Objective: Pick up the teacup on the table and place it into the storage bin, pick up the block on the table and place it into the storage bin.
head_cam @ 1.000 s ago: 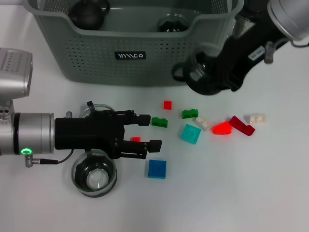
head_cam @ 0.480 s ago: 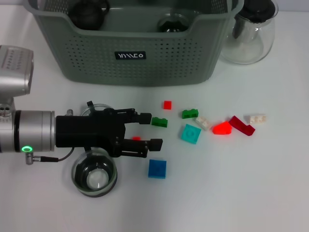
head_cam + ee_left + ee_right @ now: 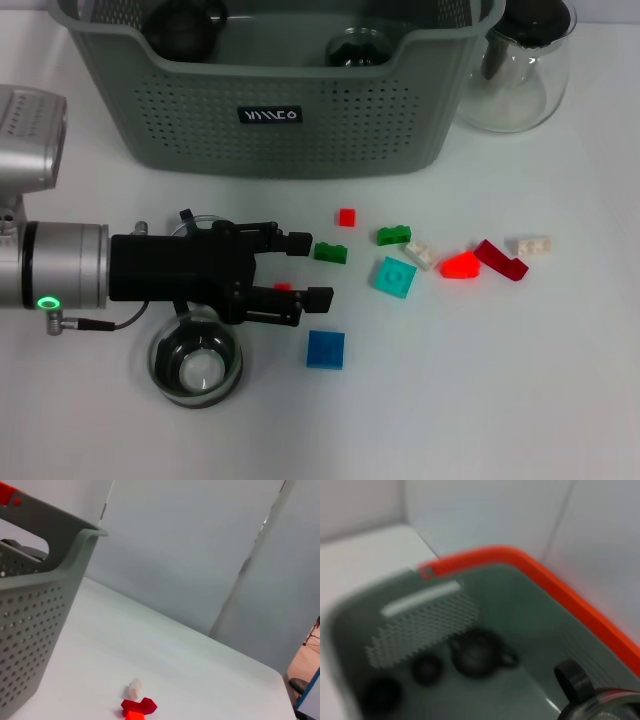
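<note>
Up front in the head view, the left gripper (image 3: 308, 269) reaches in from the left over the white table (image 3: 500, 380), its two black fingers spread apart with a small red block (image 3: 283, 287) on the table between them, not clamped. Just near of the gripper's body a glass teacup (image 3: 196, 363) sits on the table, and the rim of a second glass cup (image 3: 190, 226) shows just far of it. To the right of the fingertips lie a dark green block (image 3: 331, 252), a blue block (image 3: 326, 350) nearer, a teal block (image 3: 395, 277), a tiny red cube (image 3: 347, 217), a green brick (image 3: 394, 235), a cream brick (image 3: 419, 254), a bright red piece (image 3: 460, 265), a dark red piece (image 3: 500, 260) and a pale brick (image 3: 532, 245) farthest right. The storage bin (image 3: 280, 130) stands at the far side, black label facing near; inside it are a dark round teapot (image 3: 182, 28) at left and a glass cup (image 3: 357, 47) toward the right. A clear glass pitcher (image 3: 520, 60) stands just right of the bin.

The left wrist view shows the bin's perforated wall (image 3: 30, 630), the pale brick (image 3: 133, 688) and red pieces (image 3: 139, 707) on the table; its own fingers are out of sight.

The right wrist view looks down, blurred, into the bin (image 3: 420, 625) from above, with dark round shapes on its floor. The right gripper cannot be seen in any view.
</note>
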{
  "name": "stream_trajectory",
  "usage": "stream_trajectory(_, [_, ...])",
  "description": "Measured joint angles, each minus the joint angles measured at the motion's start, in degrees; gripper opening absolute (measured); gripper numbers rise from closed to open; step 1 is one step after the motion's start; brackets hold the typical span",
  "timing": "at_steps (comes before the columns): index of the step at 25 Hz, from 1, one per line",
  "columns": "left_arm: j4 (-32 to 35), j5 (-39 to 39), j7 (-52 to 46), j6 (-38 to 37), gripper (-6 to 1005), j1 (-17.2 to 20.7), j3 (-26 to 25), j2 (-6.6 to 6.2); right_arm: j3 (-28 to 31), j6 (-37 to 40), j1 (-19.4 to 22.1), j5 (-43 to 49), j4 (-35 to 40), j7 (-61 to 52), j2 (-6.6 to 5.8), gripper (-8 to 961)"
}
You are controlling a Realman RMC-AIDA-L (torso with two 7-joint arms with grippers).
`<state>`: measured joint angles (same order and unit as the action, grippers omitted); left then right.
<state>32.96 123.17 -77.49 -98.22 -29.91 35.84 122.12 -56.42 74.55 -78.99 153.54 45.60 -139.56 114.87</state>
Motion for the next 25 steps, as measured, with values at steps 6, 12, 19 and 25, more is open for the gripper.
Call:
stream_trajectory(6, [0.0, 0.0, -0.1, -0.3, 804, -0.2, 0.1, -0.15, -4.1, -12.7, -2.1, 3.0, -13.1, 0.0, 0.53, 59])
stream_trajectory(12, [0.0, 0.1, -0.1, -0.3, 804, -0.3, 0.1, -0.17, -6.5, -18.2, -1.5, 3.4, -18.5, 0.3, 2.01, 59])
stream_trajectory(19, [0.0, 0.0, -0.1, -0.3, 802, -0.3, 0.1, -0.14, -9.3, -23.4, -1.1, 3.6, -21.8, 0.3, 4.22, 59])
stream_trajectory(25, [-0.1, 0.1, -0.1, -0.3, 802, -0.3, 0.0, -0.13, -10.7, -26.0, -0.8, 3.6, -23.5, 0.2, 5.1, 59])
